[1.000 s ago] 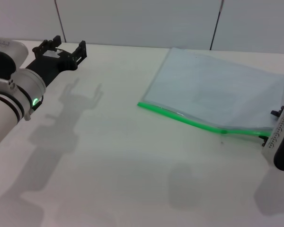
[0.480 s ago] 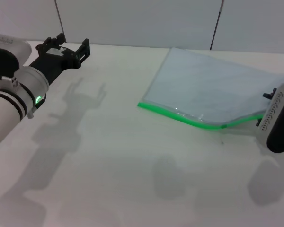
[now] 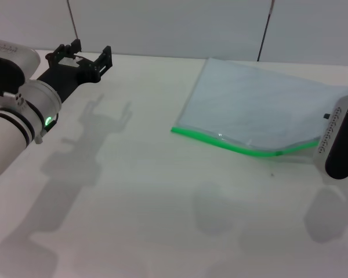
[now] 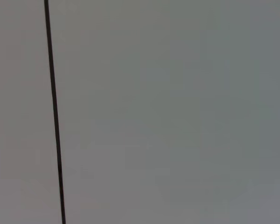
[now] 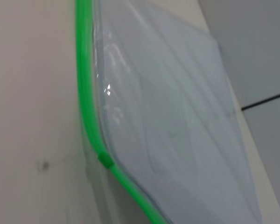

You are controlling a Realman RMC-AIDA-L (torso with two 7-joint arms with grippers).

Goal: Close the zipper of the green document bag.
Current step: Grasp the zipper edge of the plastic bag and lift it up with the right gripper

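Left gripper (image 3: 88, 56), black, jaws spread and empty, is hanging over the white table (image 3: 151, 191), far from the work. Right gripper: grip state unclear, sitting at the right end of the translucent blue-grey green document bag (image 3: 261, 107), whose corner there is lifting. Best approach, I judge: pin the bag, pull the small green slider tab (image 5: 105, 160) steadily along the bright green zipper (image 3: 232, 146).

No text, label, brand, number or sign can be read on anything.
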